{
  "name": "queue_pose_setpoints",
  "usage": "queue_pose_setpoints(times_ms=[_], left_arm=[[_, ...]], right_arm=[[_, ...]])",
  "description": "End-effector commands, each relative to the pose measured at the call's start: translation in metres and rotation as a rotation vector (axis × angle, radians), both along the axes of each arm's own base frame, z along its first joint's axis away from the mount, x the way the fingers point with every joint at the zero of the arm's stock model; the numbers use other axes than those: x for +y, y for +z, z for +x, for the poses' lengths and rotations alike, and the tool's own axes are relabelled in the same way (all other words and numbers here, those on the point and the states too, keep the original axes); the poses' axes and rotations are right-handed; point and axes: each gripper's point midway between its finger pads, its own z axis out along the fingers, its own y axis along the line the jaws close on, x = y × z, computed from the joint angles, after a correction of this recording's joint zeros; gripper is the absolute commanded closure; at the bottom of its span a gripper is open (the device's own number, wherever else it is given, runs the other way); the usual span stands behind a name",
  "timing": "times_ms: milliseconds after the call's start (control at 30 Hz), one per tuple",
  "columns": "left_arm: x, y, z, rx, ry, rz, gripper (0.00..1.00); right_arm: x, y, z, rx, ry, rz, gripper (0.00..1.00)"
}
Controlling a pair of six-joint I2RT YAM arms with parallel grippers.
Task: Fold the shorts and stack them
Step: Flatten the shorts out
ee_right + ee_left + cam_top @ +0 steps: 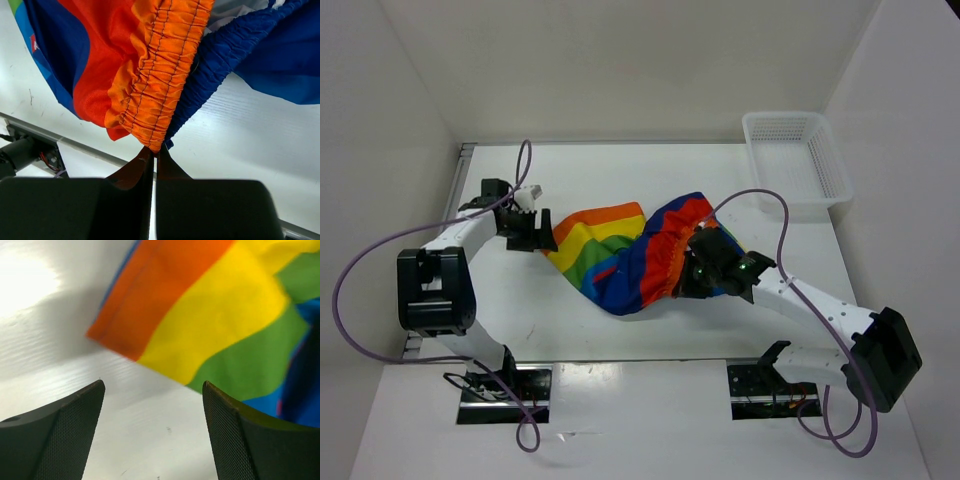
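Soft rainbow-striped fabric shorts (625, 255) crumpled at centre of the top view on white table (620, 175), left gripper (152, 390) at centre left, jaws wide, holding nothing, near the orange hem, right gripper (152, 155) right of centre, jaws pinched tight on gathered orange waistband, white plastic mesh basket (790, 160) at upper right.

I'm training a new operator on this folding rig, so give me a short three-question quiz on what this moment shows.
1. True or false: the left fingers are open, holding nothing.
2. The right fingers pinch which part of the shorts? A leg hem; B gathered elastic waistband; C drawstring.
3. Fill in: the white mesh basket stands at the far ____ corner of the table.
Key: 1 true; 2 B; 3 right.
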Motion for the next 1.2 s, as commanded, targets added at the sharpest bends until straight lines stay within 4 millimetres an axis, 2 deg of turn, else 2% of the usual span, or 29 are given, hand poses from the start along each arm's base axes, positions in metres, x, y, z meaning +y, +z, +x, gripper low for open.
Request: queue_pose_setpoints(times_ms=[0, 33, 67, 100, 133, 200, 300, 333, 467, 533, 567, 667, 800, 900, 967, 1000, 1033, 1100, 1167], left_arm=[[0.033, -0.015, -0.02, 0.063, 0.088, 0.13, 0.15], [0.033, -0.012, -0.023, 0.045, 0.089, 0.131, 0.15], [0.035, -0.026, -0.034, 0.076, 0.099, 0.129, 0.15], [0.035, -0.027, -0.035, 0.064, 0.1, 0.13, 0.15], [0.029, -0.032, -0.028, 0.043, 0.084, 0.091, 0.15], [0.026, -0.043, -0.024, 0.051, 0.075, 0.072, 0.15], [0.025, -0.052, -0.005, 0.019, 0.067, 0.053, 0.16], [0.026, -0.049, 0.006, -0.021, 0.068, 0.057, 0.16], [0.02, -0.039, 0.03, -0.09, 0.043, 0.033, 0.17], [0.012, -0.045, 0.033, -0.073, 0.021, 0.009, 0.23], [0.012, -0.051, 0.032, -0.05, 0.021, 0.007, 0.31], [0.011, -0.059, 0.023, -0.015, 0.021, 0.003, 0.43], [0.005, -0.071, 0.001, 0.035, 0.012, -0.023, 0.45], [-0.004, -0.072, -0.005, 0.047, -0.012, -0.058, 0.46], [-0.01, -0.071, -0.007, 0.042, -0.026, -0.091, 0.65], [-0.011, -0.067, -0.004, 0.033, -0.031, -0.098, 0.75], [-0.011, -0.06, 0.003, 0.022, -0.031, -0.097, 0.97], [-0.014, -0.046, 0.012, 0.01, -0.042, -0.12, 1.0], [-0.013, -0.003, 0.04, -0.115, -0.057, -0.118, 1.0]], right_arm=[[-0.007, -0.004, -0.003, 0.031, -0.03, -0.009, 1.0], [-0.007, -0.004, -0.003, 0.031, -0.03, -0.009, 1.0], [-0.009, -0.004, -0.001, 0.031, -0.039, -0.009, 1.0], [-0.009, -0.004, -0.001, 0.031, -0.039, -0.009, 1.0], [-0.008, -0.004, -0.003, 0.036, -0.033, -0.002, 1.0], [-0.012, -0.004, 0.002, 0.036, -0.054, -0.002, 1.0], [-0.012, 0.0, 0.005, 0.039, -0.051, 0.018, 1.0], [-0.011, -0.002, 0.003, 0.048, -0.033, 0.016, 1.0], [-0.01, -0.006, 0.002, 0.063, -0.021, 0.007, 1.0], [-0.009, -0.003, 0.003, 0.052, -0.013, 0.009, 1.0], [-0.009, 0.0, 0.007, 0.044, -0.022, 0.015, 1.0], [-0.01, 0.0, 0.008, 0.049, -0.026, 0.021, 1.0], [-0.01, -0.002, 0.008, 0.056, -0.026, 0.015, 1.0], [-0.011, 0.001, 0.012, 0.049, -0.035, 0.021, 1.0], [-0.011, -0.004, 0.012, 0.059, -0.028, 0.007, 1.0], [-0.009, 0.001, 0.015, 0.048, -0.028, 0.015, 1.0], [-0.007, 0.003, 0.017, 0.041, -0.019, 0.012, 1.0], [-0.007, 0.008, 0.022, 0.023, -0.027, 0.011, 1.0], [-0.004, 0.019, 0.033, -0.01, -0.02, 0.02, 1.0]])
